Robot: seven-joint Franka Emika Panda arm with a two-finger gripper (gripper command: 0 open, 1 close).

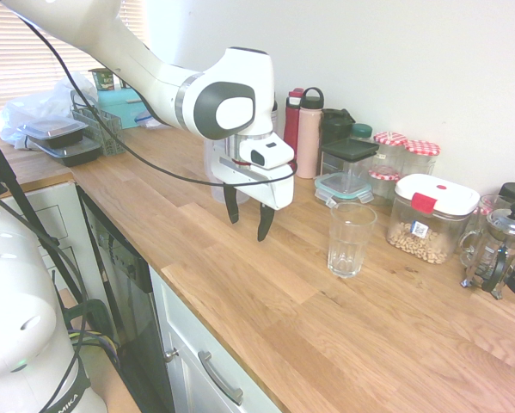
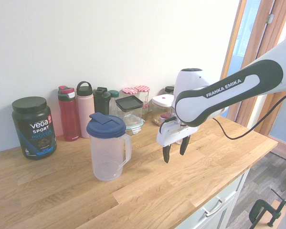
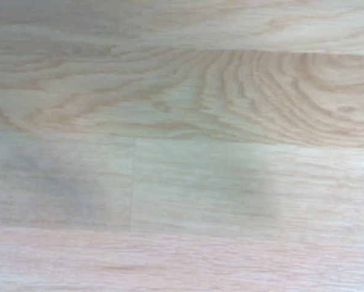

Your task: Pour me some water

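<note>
Open end effector hovers above the wooden counter, between the lidded pitcher and the clear glass

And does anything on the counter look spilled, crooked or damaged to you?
Nothing stands out. The water jug stands upright with its blue lid on, the drinking glass is upright too, and no spill or damage shows on the wooden counter.

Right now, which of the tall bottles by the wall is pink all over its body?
The one with the round loop handle; the bottle beside it is red.
</note>
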